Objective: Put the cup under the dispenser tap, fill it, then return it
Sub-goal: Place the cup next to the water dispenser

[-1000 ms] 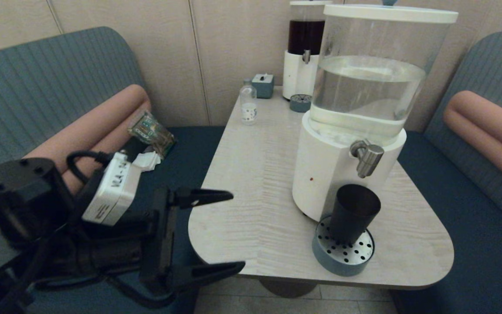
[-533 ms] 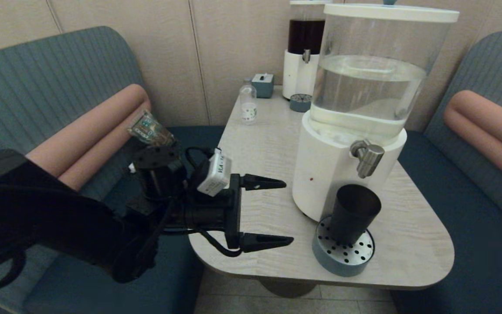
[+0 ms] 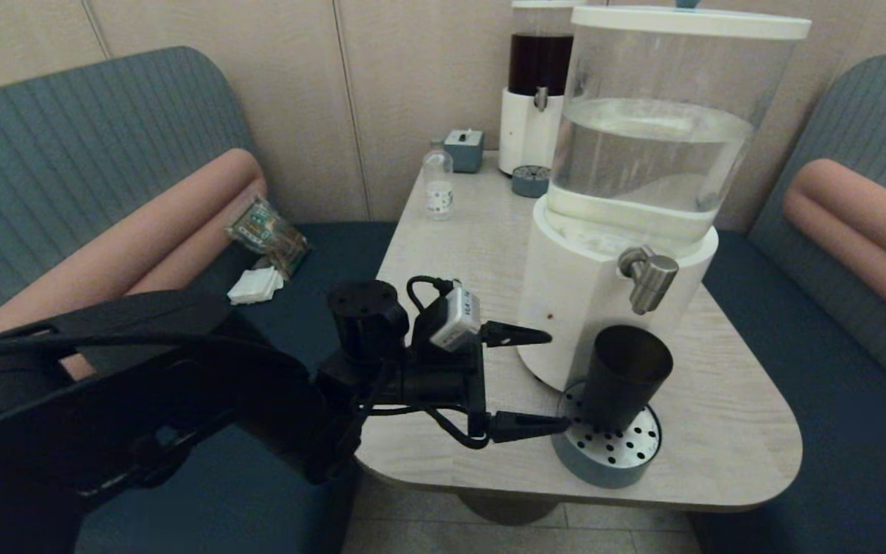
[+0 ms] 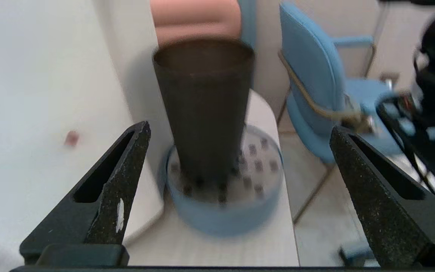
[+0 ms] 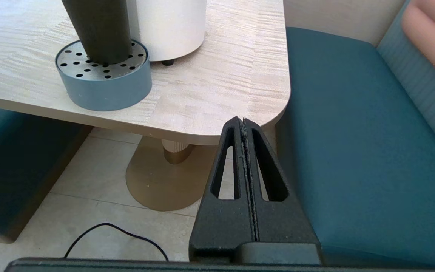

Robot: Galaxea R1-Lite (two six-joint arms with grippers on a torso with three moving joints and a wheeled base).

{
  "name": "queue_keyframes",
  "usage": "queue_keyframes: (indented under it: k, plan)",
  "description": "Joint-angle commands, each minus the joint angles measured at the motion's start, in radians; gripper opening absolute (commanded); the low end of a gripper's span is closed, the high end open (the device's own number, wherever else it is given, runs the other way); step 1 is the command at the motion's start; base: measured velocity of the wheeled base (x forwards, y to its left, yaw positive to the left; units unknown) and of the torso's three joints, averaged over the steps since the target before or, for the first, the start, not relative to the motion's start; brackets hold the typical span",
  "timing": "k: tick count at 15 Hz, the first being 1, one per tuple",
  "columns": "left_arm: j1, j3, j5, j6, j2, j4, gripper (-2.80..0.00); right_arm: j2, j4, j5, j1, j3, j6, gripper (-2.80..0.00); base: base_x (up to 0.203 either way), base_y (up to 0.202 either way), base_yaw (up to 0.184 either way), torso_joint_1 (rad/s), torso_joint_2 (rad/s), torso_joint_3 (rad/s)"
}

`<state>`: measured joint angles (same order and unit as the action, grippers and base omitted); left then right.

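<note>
The dark tumbler cup (image 3: 624, 375) stands upright on the round blue drip tray (image 3: 604, 454), directly below the brushed-steel dispenser tap (image 3: 649, 278) of the big white-based dispenser (image 3: 589, 292). My left gripper (image 3: 547, 378) is open, just left of the cup, its fingers spread wide and level with the cup's lower half, touching nothing. In the left wrist view the cup (image 4: 204, 105) stands ahead between the open fingers (image 4: 121, 177). My right gripper (image 5: 243, 121) is shut and empty, low beside the table's near right corner; it is out of the head view.
The pale wood table (image 3: 451, 308) holds a small clear bottle (image 3: 438, 187), a small blue box (image 3: 464, 150) and a second dispenser with dark liquid (image 3: 537, 85) at the back. Teal benches flank the table. A blue chair (image 4: 315, 87) stands beyond the table edge.
My left arm has swung right and forward over the table, bringing its open gripper from beyond the table's left edge up close to the cup. The cup has not moved.
</note>
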<state>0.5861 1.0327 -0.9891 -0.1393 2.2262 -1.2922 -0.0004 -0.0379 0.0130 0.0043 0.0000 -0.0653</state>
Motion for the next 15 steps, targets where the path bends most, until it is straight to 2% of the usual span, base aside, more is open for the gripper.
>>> queue_keyframes:
  k: [1,3,4,7,15]
  plan:
    - [0.036,0.042,0.013,0.070,0.063,-0.070,0.00,-0.001,0.000,0.001,0.000,0.014,-0.001,-2.80,0.000,0.000,0.000,0.000,0.00,0.000]
    - [0.077,0.064,0.068,0.162,0.104,-0.156,0.00,-0.001,0.000,0.001,0.000,0.014,-0.001,-2.80,0.000,0.000,0.000,0.000,0.00,0.000]
    - [0.088,0.077,0.090,0.184,0.122,-0.179,0.00,-0.001,0.000,0.001,0.000,0.014,-0.001,-2.80,0.000,0.000,0.000,0.000,0.00,0.000]
    - [0.092,0.136,0.121,0.193,0.164,-0.185,0.00,-0.001,0.000,0.001,0.000,0.014,-0.001,-2.80,0.000,0.000,0.000,0.000,0.00,0.000]
    - [0.092,0.223,0.149,0.202,0.232,-0.182,0.00,-0.001,0.000,0.001,0.000,0.014,-0.001,-2.80,0.000,0.000,0.000,0.000,0.00,0.000]
